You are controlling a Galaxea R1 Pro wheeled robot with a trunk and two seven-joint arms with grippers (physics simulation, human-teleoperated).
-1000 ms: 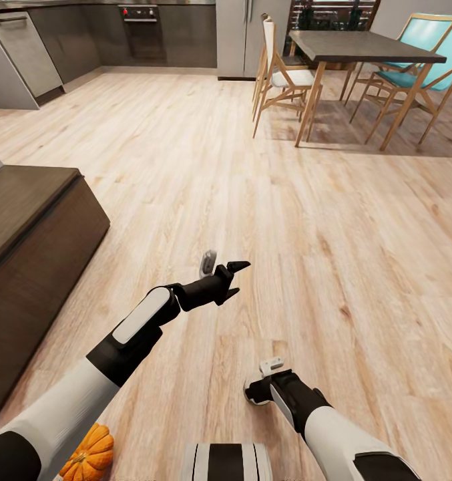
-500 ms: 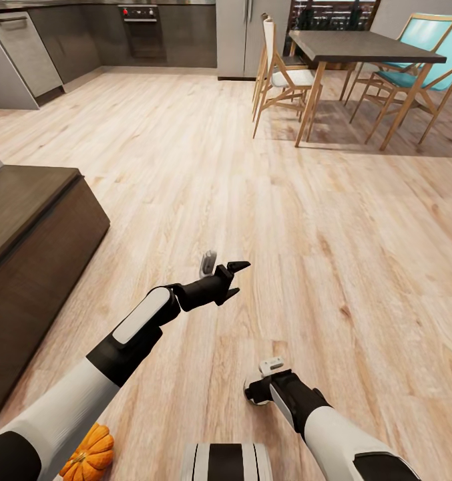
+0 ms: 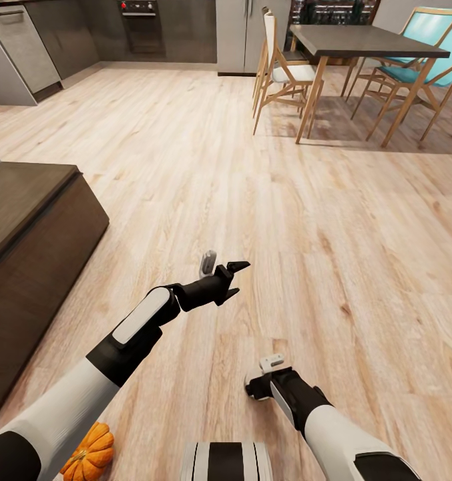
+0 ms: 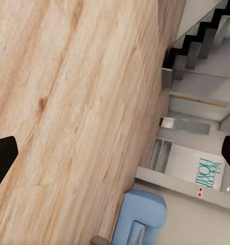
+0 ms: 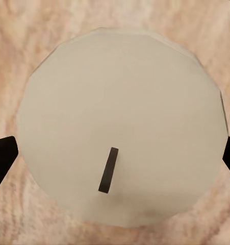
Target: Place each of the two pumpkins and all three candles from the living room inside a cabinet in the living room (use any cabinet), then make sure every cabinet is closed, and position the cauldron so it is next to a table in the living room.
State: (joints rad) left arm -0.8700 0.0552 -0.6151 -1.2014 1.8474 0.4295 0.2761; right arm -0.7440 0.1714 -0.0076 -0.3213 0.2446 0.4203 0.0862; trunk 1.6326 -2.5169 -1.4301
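While left gripper [image 3: 234, 278] hangs spread wide over floor [image 3: 332, 220], right gripper [image 5: 115, 158] fingers straddle candle [image 5: 122, 132]; grip contact unclear; pumpkin [image 3: 89, 451] beside cabinet [image 3: 32, 234]

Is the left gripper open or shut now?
Open. In the left wrist view the black left gripper has one fingertip at each picture edge, with bare light wooden floor between them.

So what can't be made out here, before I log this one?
- Small bright-orange ribbed pumpkin: head view, partly behind the left arm and cut by the bottom edge.
- Pale flat-topped grey candle: right wrist view, sides unseen; whether the right gripper grips it is unclear.
- Long low dark-brown wood cabinet: head view, cut by the left edge; fronts foreshortened.
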